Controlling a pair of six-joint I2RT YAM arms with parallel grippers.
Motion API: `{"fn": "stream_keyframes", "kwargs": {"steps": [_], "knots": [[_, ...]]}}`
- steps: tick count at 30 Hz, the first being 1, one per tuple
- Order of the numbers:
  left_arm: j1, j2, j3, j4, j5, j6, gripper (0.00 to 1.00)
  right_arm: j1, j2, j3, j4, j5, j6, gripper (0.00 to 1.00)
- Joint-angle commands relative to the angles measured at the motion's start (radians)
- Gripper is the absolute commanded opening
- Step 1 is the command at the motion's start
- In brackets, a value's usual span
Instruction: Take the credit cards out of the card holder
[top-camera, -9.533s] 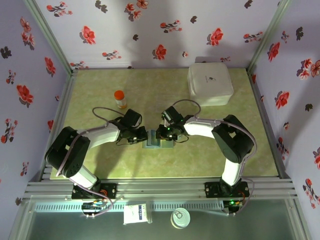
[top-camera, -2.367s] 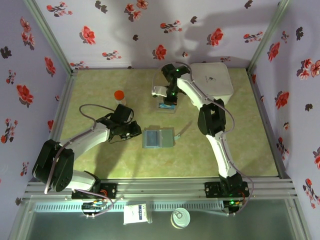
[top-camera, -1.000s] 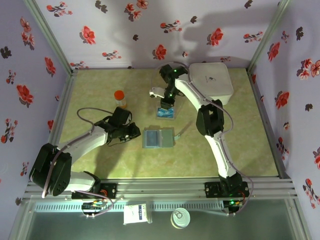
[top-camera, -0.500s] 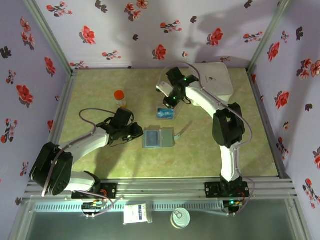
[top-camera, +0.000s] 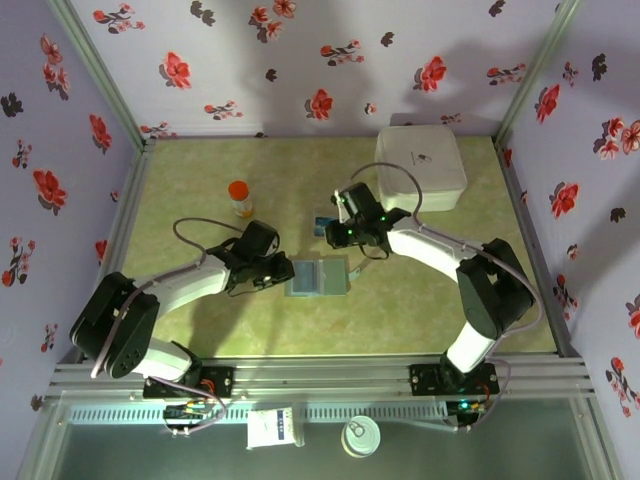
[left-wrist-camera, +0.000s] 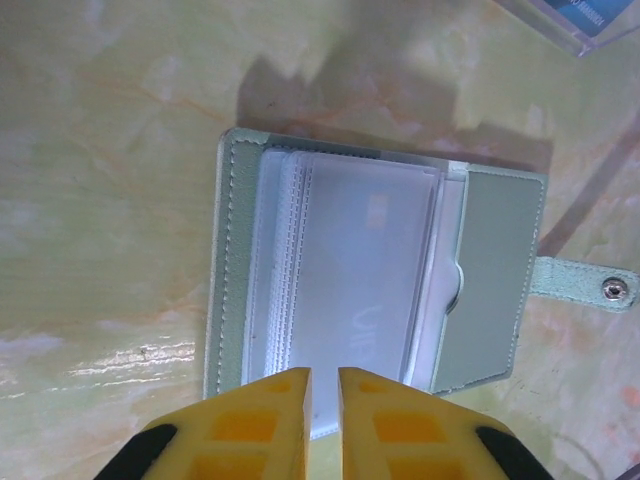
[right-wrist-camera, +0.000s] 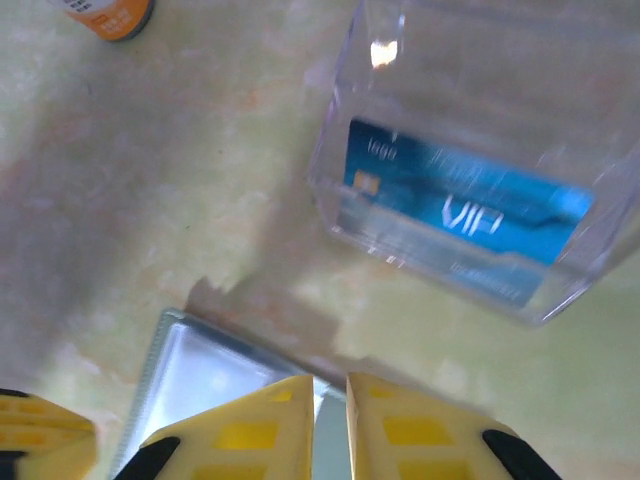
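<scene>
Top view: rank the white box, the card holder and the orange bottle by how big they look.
1. white box, clearly largest
2. card holder, lying open
3. orange bottle, smallest, though seen from above, so its height barely counts

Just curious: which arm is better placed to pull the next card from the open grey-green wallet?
Probably the left: the left gripper sits at the edge of the open grey-green card holder, aimed at its pale sleeved card. The right gripper hovers by one corner.
</scene>
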Motion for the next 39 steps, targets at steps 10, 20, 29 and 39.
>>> {"fn": "stream_keyframes", "kwargs": {"steps": [10, 20, 29, 39], "knots": [[-0.037, 0.065, 0.027, -0.013, -0.049, 0.042, 0.1, 0.086, 0.008, -0.073, 0.034, -0.129, 0.287, 0.25], [-0.049, 0.072, 0.015, -0.015, -0.094, 0.05, 0.06, 0.127, 0.062, -0.098, 0.12, -0.184, 0.381, 0.25], [-0.043, 0.006, -0.023, 0.005, -0.141, 0.043, 0.06, 0.148, 0.097, -0.08, 0.087, -0.176, 0.395, 0.25], [-0.036, 0.066, -0.022, -0.007, -0.127, 0.046, 0.05, 0.152, 0.134, -0.053, 0.069, -0.183, 0.393, 0.24]]}}
